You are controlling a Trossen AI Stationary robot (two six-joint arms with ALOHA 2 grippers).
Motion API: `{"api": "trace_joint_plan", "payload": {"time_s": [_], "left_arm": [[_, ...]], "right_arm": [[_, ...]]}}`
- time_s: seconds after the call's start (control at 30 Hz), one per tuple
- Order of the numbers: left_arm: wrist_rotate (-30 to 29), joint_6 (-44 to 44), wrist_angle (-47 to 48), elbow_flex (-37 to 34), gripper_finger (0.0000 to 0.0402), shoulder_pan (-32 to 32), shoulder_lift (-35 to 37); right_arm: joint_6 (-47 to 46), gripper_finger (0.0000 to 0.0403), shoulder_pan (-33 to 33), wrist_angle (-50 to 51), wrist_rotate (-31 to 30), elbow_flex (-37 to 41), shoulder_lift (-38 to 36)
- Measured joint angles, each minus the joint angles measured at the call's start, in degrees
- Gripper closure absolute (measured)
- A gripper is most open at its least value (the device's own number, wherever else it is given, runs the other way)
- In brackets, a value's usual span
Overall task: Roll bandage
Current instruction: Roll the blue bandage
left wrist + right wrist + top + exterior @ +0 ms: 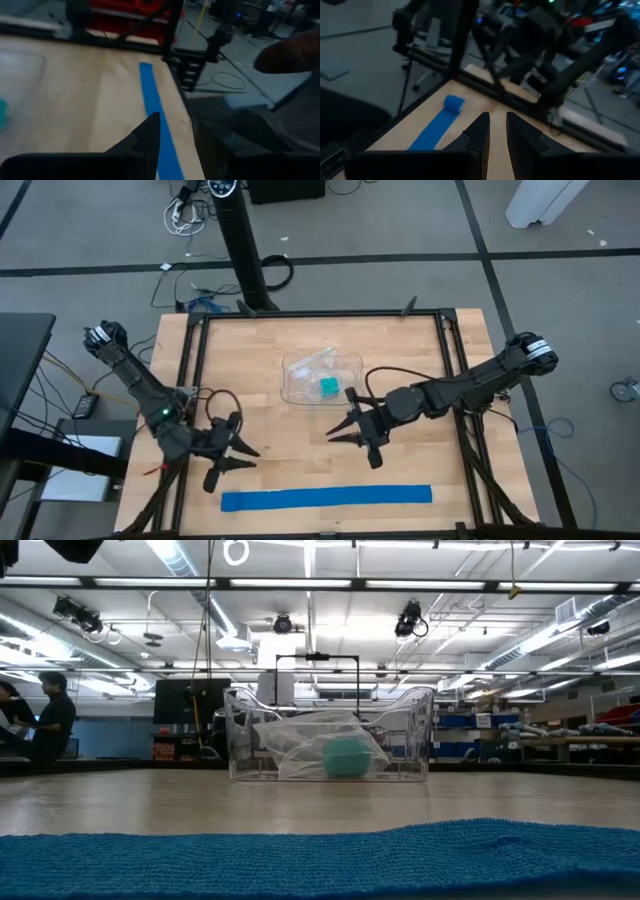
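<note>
Bandage (320, 860) lies flat before clear tray (420, 735) holding teal block (347, 756).

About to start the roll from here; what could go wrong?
The bandage lies flat along the table's near edge, so a push could slide it off. Its small rolled end could unwind if nudged. The right gripper hovers close to the tray and could knock it; the left gripper hangs empty.

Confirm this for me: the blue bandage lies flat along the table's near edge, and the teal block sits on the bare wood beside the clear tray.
Not quite. The bandage does lie flat along the near edge, but the teal block sits inside the clear tray, amid crumpled clear plastic, not on the bare wood. The high and low views both show it.
</note>
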State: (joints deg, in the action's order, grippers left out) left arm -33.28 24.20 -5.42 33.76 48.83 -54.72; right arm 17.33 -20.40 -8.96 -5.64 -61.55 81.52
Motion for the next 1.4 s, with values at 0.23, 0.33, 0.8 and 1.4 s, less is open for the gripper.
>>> {"api": "trace_joint_plan", "payload": {"time_s": [0.23,0.33,0.8,1.4], "left_arm": [[-8.1,-12.0,-2.0,1.1,0.0280,3.3,-0.8],[-11.1,-15.6,-1.2,3.2,0.0280,4.5,-3.4],[-12.0,4.0,36.3,25.1,0.0280,5.5,-17.3],[-12.1,15.5,38.7,26.1,0.0280,8.9,-20.5]], "right_arm": [[-8.2,0.0342,2.3,-0.3,-3.8,-1.3,0.0],[-11.2,0.0344,3.0,-0.4,-3.7,-1.3,0.0],[-19.8,0.0344,3.1,5.1,-0.1,0.4,-0.1],[-24.2,0.0344,-0.5,-5.8,0.9,4.5,10.4]]}}
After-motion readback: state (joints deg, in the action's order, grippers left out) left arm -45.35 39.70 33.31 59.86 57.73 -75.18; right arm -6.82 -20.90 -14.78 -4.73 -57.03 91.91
